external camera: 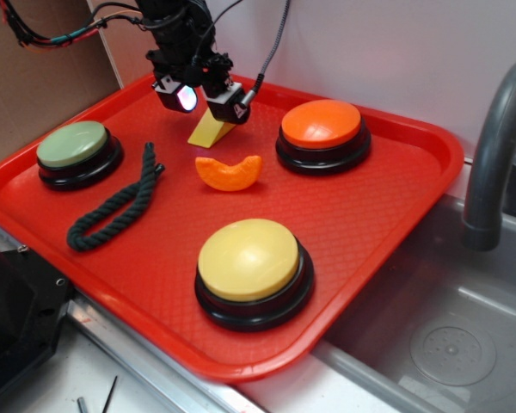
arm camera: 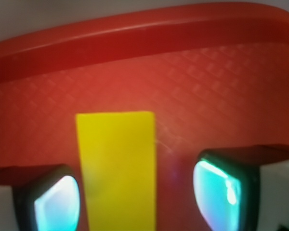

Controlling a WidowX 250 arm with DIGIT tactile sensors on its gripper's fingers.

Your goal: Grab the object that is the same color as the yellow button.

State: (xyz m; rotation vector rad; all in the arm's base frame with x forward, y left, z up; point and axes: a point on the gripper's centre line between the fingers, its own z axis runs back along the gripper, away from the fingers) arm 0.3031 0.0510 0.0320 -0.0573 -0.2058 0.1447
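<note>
**End effector straddles the yellow wedge, jaws spread**

The end effector [external camera: 203,97] hangs low over the far side of the red tray [external camera: 396,224], its two pads [arm camera: 55,204] spread apart with the yellow wedge block [external camera: 211,129] directly beneath and between them. The wrist view shows why it sits there: the wedge [arm camera: 116,168] fills much of the gap, nearer one pad, apart from the other, so closing should pinch it across its narrow width. Nothing is gripped yet.

The orange crescent piece [external camera: 230,172] lies just in front of the end effector, close enough to be nudged. The yellow button [external camera: 249,260], the colour reference, sits well nearer the camera. The orange button [external camera: 322,125] stands to one side, the pale green button [external camera: 72,144] and dark rope [external camera: 116,209] to the other.
</note>
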